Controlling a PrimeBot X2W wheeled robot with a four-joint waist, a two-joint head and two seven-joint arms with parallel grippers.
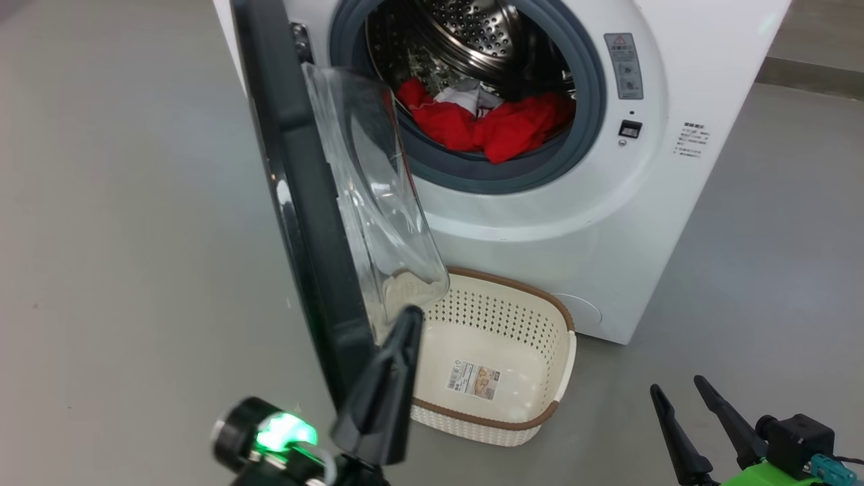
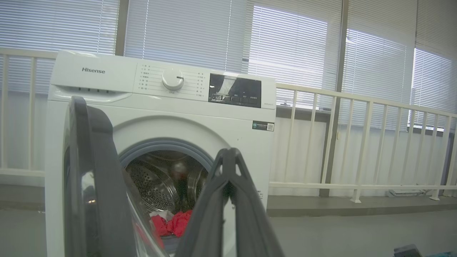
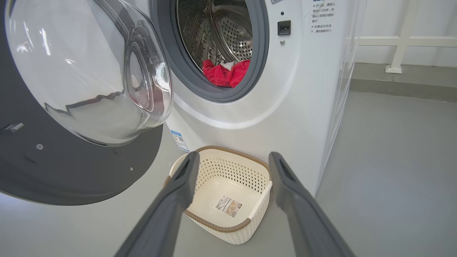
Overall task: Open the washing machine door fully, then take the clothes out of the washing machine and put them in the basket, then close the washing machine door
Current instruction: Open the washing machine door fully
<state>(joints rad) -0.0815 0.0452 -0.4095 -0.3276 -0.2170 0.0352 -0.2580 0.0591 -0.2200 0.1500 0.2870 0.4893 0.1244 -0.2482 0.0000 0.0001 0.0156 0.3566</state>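
The head camera is looking steeply down at the washing machine (image 1: 607, 223); the left wrist camera is facing it level, the right wrist camera is tilting downward; all are sharing the clothes (image 1: 513, 128).

White washing machine (image 1: 560, 223), grey gasket (image 1: 472, 179), steel drum (image 1: 472, 27) dotted with holes. Glossy black rim on the door (image 1: 307, 223). Bright red clothes (image 1: 506, 128) with white parts. Cream perforated basket (image 1: 503, 317) with a brown rim.
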